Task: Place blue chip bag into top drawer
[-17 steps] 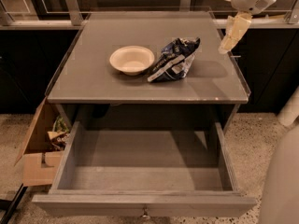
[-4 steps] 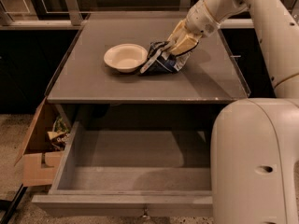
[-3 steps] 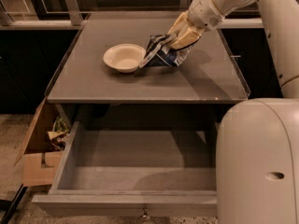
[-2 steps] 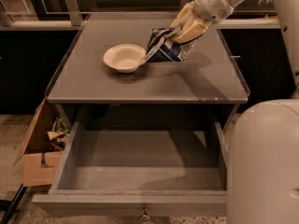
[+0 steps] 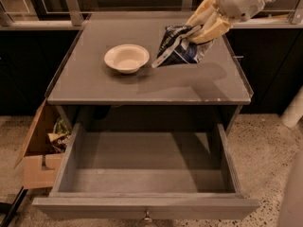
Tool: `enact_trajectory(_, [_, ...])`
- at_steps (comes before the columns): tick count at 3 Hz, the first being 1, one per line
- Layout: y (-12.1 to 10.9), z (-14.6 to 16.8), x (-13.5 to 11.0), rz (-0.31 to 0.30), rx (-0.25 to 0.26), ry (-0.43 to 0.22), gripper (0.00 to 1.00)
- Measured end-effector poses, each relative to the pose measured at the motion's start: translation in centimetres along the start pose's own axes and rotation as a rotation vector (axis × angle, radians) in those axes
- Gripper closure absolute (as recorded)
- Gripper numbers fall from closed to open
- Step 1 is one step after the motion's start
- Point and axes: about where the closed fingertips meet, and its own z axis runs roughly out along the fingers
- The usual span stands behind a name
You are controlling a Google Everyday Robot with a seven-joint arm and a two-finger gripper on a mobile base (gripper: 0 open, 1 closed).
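The blue chip bag [image 5: 177,47], crumpled dark navy foil with white printing, hangs in the air above the right half of the grey tabletop [image 5: 142,82]. My gripper [image 5: 204,25] is shut on the bag's upper right part, with its cream fingers [image 5: 213,28] wrapped over it. The bag casts a shadow on the tabletop below. The top drawer [image 5: 144,174] is pulled fully open under the tabletop, its plain grey inside bare, with a small metal knob [image 5: 147,217] at the front.
A cream bowl [image 5: 126,58] sits on the tabletop left of the bag. A brown cardboard box [image 5: 40,150] with scraps stands on the floor at the drawer's left. A railing and dark cabinets run behind. Part of my white body [image 5: 291,193] shows at the lower right edge.
My gripper closed on the bag beside the bowl, then lifted it off the tabletop and carried it slightly right. The bowl has shifted slightly left; the drawer has not moved.
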Motion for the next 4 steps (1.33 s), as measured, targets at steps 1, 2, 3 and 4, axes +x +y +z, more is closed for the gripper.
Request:
enact_trajectory(1, [3.5,-2.1,-1.4,-0.010,0.058,-0.009,1.00])
enact_trajectory(2, [6.5,-4.1,-4.3,-0.018,0.165,0.015,1.00])
enact_trajectory(3, [9.1,-5.5,-9.8,-0.038,0.307,0.049,1.00])
enact_trajectory(4, [11.1,-5.7,-7.3,0.040,0.378,0.101,1.00])
